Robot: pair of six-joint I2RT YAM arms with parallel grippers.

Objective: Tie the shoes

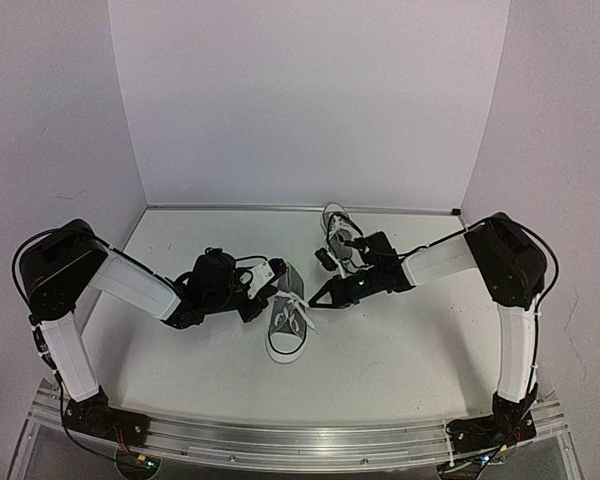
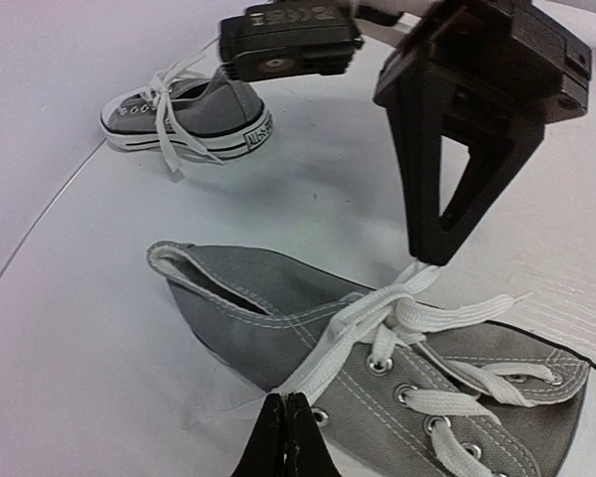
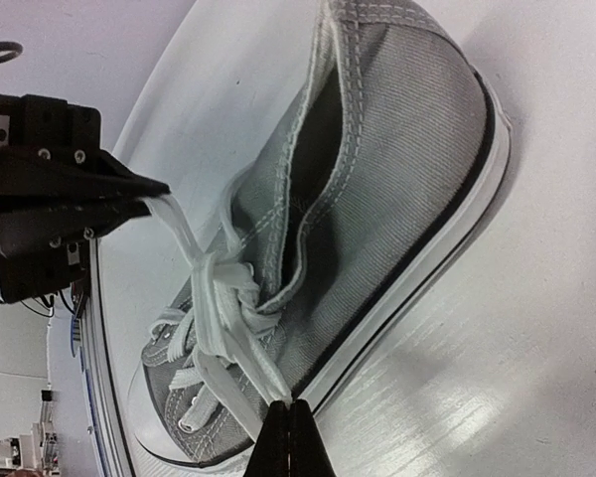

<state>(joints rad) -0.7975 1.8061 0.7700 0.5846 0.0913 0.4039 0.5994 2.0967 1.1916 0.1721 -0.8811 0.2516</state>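
Note:
One grey shoe [image 1: 287, 328] lies in the middle of the table, toe toward the arms. The other shoe [image 1: 336, 228] lies further back, partly behind the right arm. My left gripper [image 1: 271, 299] is at the near shoe's left side and my right gripper [image 1: 313, 299] at its right. In the left wrist view my left gripper [image 2: 286, 405] is shut on a white lace [image 2: 350, 333] of this shoe [image 2: 477, 417]. The right wrist view shows my right gripper [image 3: 291, 409] shut on the other lace strand [image 3: 240, 358]. The laces cross in a knot over the tongue.
White walls close in the table at the back and on both sides. An aluminium rail [image 1: 300, 432] with the arm bases runs along the near edge. The far shoe [image 2: 189, 114] lies near the back wall, its laces loose.

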